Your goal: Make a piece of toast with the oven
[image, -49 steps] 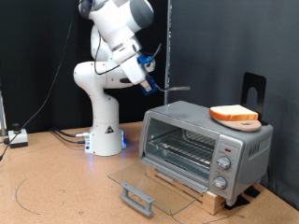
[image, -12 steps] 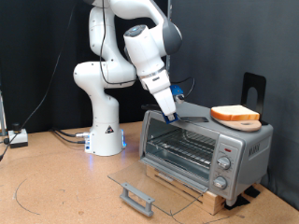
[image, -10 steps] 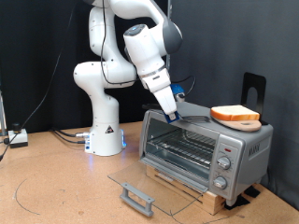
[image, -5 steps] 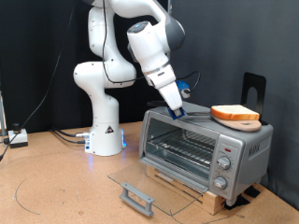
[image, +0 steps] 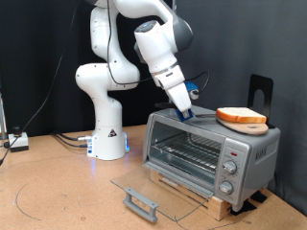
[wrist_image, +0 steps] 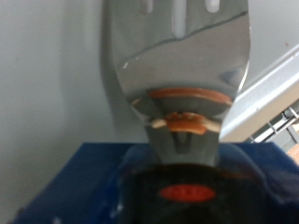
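the piece of toast point(image: 241, 118) lies flat on the roof of the oven point(image: 211, 149), towards the exterior view's right, not yet inside. the oven door point(image: 158, 192) is folded down and open, exposing the wire rack point(image: 188, 150).

the gripper point(image: 189, 110) sits just above the oven roof, near the toast on its left side in the exterior view. it carries a tool with a black handle; the wrist view shows a flat metal spatula blade point(wrist_image: 177, 56) extending from the jaws over the oven's grey top. the jaws appear clamped on this tool's handle.

step in hand, as judged: approach to the toast with the spatula, ahead of lifting it. the next move calls for the blade to run flat and low along the roof so its edge slides beneath the slice rather than pushing it off the far side.

the oven stands on a wooden base on a brown counter point(image: 58, 192). the arm's white pedestal point(image: 107, 139) stands behind, before a dark curtain, with cables at the exterior view's left.
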`<act>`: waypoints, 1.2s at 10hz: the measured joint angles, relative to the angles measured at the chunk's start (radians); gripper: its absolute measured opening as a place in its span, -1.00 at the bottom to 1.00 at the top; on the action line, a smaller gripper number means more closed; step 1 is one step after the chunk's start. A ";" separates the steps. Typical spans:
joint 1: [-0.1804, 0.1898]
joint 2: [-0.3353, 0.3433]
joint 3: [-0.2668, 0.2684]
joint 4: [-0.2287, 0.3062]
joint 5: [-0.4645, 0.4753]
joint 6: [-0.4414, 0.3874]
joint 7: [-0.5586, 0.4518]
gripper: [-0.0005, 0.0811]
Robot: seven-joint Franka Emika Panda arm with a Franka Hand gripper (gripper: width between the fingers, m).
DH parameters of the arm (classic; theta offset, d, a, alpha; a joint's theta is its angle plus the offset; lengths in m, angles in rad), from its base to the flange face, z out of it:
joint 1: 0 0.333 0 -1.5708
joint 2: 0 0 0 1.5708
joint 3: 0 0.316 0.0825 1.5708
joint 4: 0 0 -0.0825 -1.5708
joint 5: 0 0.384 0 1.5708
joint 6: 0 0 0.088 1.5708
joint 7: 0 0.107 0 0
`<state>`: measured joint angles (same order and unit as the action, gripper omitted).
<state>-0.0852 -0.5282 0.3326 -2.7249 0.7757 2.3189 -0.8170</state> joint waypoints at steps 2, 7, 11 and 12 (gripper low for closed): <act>0.005 0.014 0.052 0.004 0.020 0.053 0.049 -0.02; 0.008 0.078 0.141 0.047 0.051 0.140 0.148 -0.02; 0.008 0.136 0.164 0.073 0.065 0.220 0.176 -0.02; 0.012 0.148 0.166 0.074 0.101 0.260 0.158 -0.02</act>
<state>-0.0734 -0.3801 0.4990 -2.6510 0.8768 2.5788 -0.6594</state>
